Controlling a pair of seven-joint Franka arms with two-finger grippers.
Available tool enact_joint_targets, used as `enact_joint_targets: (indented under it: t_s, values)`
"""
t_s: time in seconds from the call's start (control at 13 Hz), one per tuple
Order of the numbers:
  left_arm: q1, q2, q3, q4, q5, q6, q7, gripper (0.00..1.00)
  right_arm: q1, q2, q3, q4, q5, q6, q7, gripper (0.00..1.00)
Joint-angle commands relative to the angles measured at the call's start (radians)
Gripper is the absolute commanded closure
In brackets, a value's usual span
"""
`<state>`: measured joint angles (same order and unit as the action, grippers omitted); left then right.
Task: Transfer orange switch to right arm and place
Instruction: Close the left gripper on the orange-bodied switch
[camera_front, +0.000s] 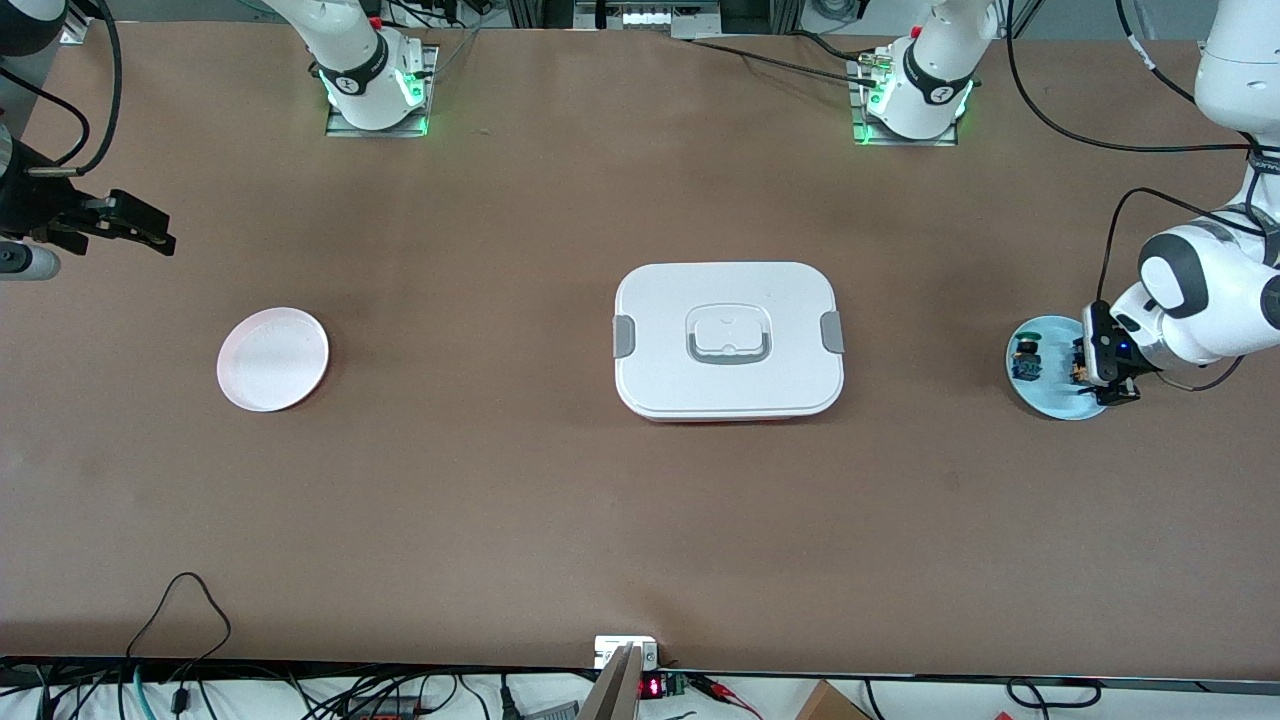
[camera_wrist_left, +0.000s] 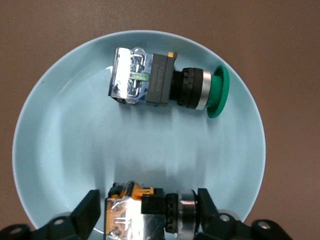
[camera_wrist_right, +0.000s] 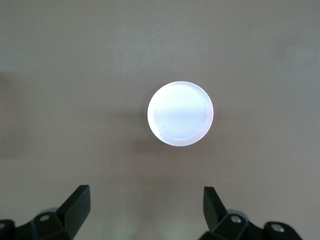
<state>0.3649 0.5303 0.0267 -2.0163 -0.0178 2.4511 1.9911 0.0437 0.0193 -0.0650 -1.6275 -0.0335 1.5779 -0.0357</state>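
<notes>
The orange switch (camera_wrist_left: 135, 212) lies on its side on the light blue plate (camera_wrist_left: 65, 150) at the left arm's end of the table; the front view shows it (camera_front: 1078, 372) partly hidden by the hand. My left gripper (camera_wrist_left: 148, 200) is open and down at the plate (camera_front: 1050, 402), straddling the switch. One finger touches its black head, and the other stands a small gap off its body. My right gripper (camera_front: 150, 235) is open and empty, and waits high over the right arm's end of the table.
A similar switch with a green top (camera_wrist_left: 160, 85) lies on the same blue plate (camera_front: 1026, 358). A pale pink plate (camera_front: 272, 358) sits toward the right arm's end, below the right gripper (camera_wrist_right: 147, 200) in its wrist view (camera_wrist_right: 180, 113). A white lidded box (camera_front: 728, 340) stands mid-table.
</notes>
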Motion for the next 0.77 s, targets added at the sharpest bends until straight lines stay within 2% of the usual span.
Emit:
enact_joint_targets:
  t_s: [0.0, 0.08, 0.15, 0.31, 0.54, 0.69]
  values:
    - [0.012, 0.008, -0.013, 0.014, -0.025, 0.008, 0.076, 0.46, -0.002, -0.002, 0.005, 0.012, 0.007, -0.018, 0.002, 0.00]
    - [0.012, 0.008, -0.013, 0.015, -0.025, 0.008, 0.092, 0.61, -0.002, -0.002, 0.005, 0.014, 0.007, -0.018, 0.002, 0.00]
    - [0.011, 0.008, -0.013, 0.016, -0.025, 0.006, 0.092, 0.82, -0.001, -0.002, 0.005, 0.014, 0.007, -0.018, 0.002, 0.00]
    - [0.014, 0.008, -0.013, 0.016, -0.027, 0.005, 0.092, 0.99, -0.001, -0.002, 0.007, 0.014, 0.007, -0.018, 0.002, 0.00]
    - [0.015, 0.004, -0.013, 0.039, -0.048, -0.021, 0.092, 1.00, -0.001, -0.002, 0.005, 0.014, 0.007, -0.019, 0.002, 0.00]
    - [0.017, 0.004, -0.013, 0.103, -0.065, -0.146, 0.092, 1.00, -0.001, -0.002, 0.007, 0.014, 0.007, -0.018, 0.002, 0.00]
